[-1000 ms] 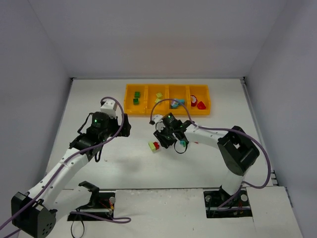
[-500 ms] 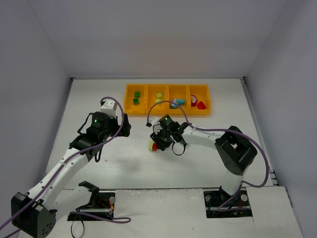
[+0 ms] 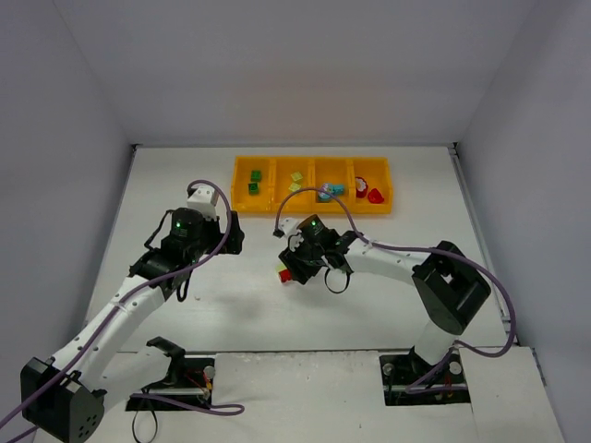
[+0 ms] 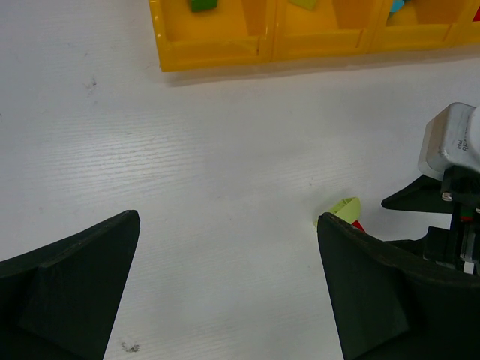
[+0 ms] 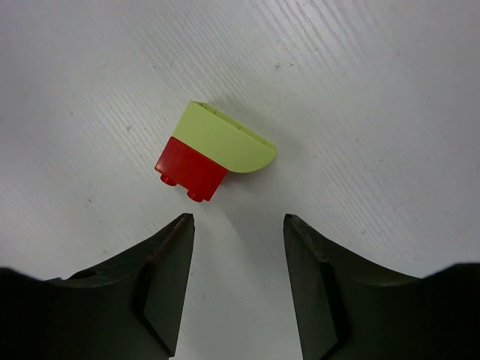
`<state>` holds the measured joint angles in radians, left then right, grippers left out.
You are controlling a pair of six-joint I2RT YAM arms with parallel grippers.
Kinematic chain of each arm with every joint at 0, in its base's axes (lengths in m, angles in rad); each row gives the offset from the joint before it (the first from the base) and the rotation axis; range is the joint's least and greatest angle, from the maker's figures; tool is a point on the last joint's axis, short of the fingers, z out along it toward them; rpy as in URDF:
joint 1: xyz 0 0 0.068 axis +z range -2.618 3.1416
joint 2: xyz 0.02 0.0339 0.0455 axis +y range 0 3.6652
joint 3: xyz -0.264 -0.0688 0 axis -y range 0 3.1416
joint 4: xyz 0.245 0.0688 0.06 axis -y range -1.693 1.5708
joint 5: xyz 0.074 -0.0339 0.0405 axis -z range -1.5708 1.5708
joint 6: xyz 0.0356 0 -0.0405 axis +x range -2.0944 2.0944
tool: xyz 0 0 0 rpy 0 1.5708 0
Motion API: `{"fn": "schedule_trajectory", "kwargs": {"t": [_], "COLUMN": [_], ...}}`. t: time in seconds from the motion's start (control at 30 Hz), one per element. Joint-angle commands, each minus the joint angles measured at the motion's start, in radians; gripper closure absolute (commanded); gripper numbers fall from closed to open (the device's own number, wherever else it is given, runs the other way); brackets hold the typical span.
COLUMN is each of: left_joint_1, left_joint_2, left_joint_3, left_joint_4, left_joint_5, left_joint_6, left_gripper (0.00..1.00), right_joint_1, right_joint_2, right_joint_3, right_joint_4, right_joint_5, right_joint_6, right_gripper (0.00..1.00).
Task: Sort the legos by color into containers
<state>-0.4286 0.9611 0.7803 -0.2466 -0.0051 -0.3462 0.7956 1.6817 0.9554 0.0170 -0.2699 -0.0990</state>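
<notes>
On the counter [image 5: 360, 90] in front of the tray [image 3: 277, 211], the lime wedge [image 5: 223, 141] sits touching a red brick [image 5: 190, 166] just ahead of your right gripper [image 5: 238, 219], which is partly open and empty; centre over the pair, descend straight, and pinch flat sides, not the curve.

The orange tray [image 3: 238, 185] lines the middle of the desk's far edge, with open lanes beside it toward both far corners. Mid-desk, the right gripper [image 5: 237, 225] hangs with jaws parted just short of the lime-and-red piece [image 5: 214, 150], the gap between them unobstructed. The left gripper [image 4: 228, 217], spread wide, faces bare desk [image 4: 225, 135] up to the tray's near wall
</notes>
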Motion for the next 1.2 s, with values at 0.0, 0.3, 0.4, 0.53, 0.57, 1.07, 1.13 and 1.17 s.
{"fn": "schedule_trajectory", "kwargs": {"t": [0.0,0.3,0.4,0.53,0.57,1.07,1.13,1.17], "left_joint_1": [0.007,0.007,0.008,0.008,0.007,0.007,0.008,0.008], "left_joint_2": [-0.009,-0.007,-0.004,-0.002,-0.002,-0.001,-0.001,-0.001], "left_joint_3": [0.057,0.057,0.06,0.059,0.06,0.06,0.06,0.06], "left_joint_4": [0.032,0.033,0.03,0.029,0.029,0.026,0.026,0.026], "left_joint_5": [-0.016,-0.019,-0.021,-0.027,-0.029,-0.033,-0.036,-0.038], "left_joint_6": [0.009,0.009,0.007,0.006,0.006,0.004,0.004,0.004], "left_gripper": [0.03,0.03,0.03,0.03,0.03,0.03,0.03,0.03], "right_joint_1": [0.008,0.024,0.048,0.082,0.094,0.157,0.163,0.168], "right_joint_2": [-0.053,-0.083,-0.091,-0.08,-0.077,0.044,0.055,0.064], "right_joint_3": [0.006,-0.035,-0.052,-0.06,-0.055,0.046,0.06,0.062], "right_joint_4": [0.047,0.107,0.11,0.112,0.112,0.106,0.103,0.101], "right_joint_5": [0.024,0.056,0.089,0.15,0.162,0.279,0.314,0.322], "right_joint_6": [0.045,0.225,0.269,0.317,0.334,0.478,0.484,0.496], "right_gripper": [0.52,0.55,0.51,0.43,0.42,0.34,0.33,0.33]}}
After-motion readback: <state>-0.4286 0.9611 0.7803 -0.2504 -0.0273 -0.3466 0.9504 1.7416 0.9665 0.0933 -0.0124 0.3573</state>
